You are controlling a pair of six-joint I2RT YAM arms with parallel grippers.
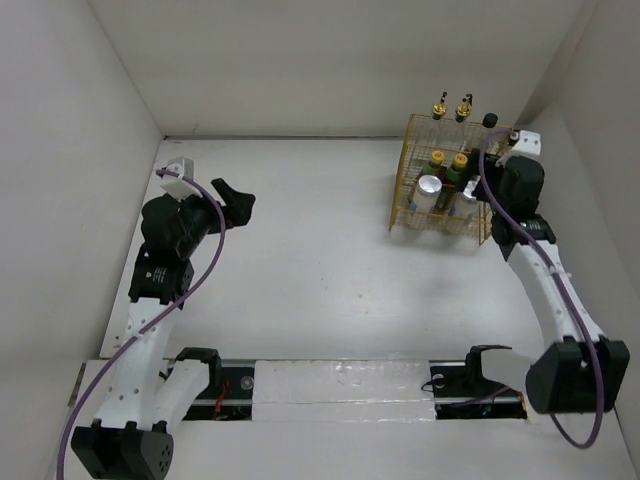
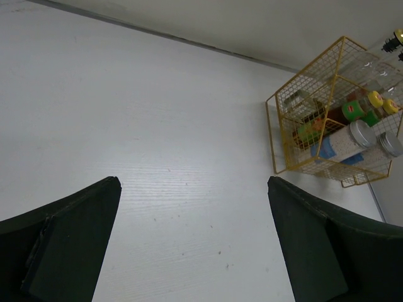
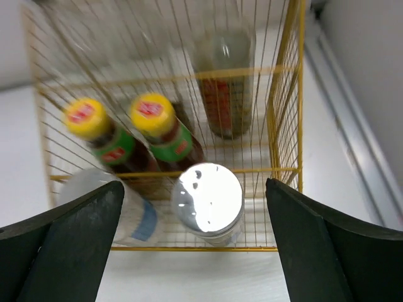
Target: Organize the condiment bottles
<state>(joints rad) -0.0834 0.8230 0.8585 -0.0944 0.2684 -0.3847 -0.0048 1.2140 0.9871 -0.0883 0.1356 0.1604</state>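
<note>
Plainly, our right jaws stand wide apart, holding nothing, above the yellow wire basket [image 3: 296, 94]. Directly beneath them sits a silver-lidded jar [image 3: 208, 201], a second jar [image 3: 129, 211] half hidden by one finger, two yellow-capped bottles [image 3: 151, 114] just beyond, a tall clear bottle [image 3: 223, 88] farther back. Our left jaws gape wide over the worktop [image 2: 157, 126], basket well ahead, rightward.

A white tabletop [image 1: 320, 270] with a faint wood grain fills the scene. Plain off-white walls close it in: a far wall [image 1: 340, 60], a left wall [image 1: 60, 140] and a right wall [image 1: 610, 90]. A dark seam [image 1: 300, 136] marks the far join. Along the near edge a pale glossy strip [image 1: 340, 385] covers a black rail [image 1: 232, 398]. The light is soft and even.
</note>
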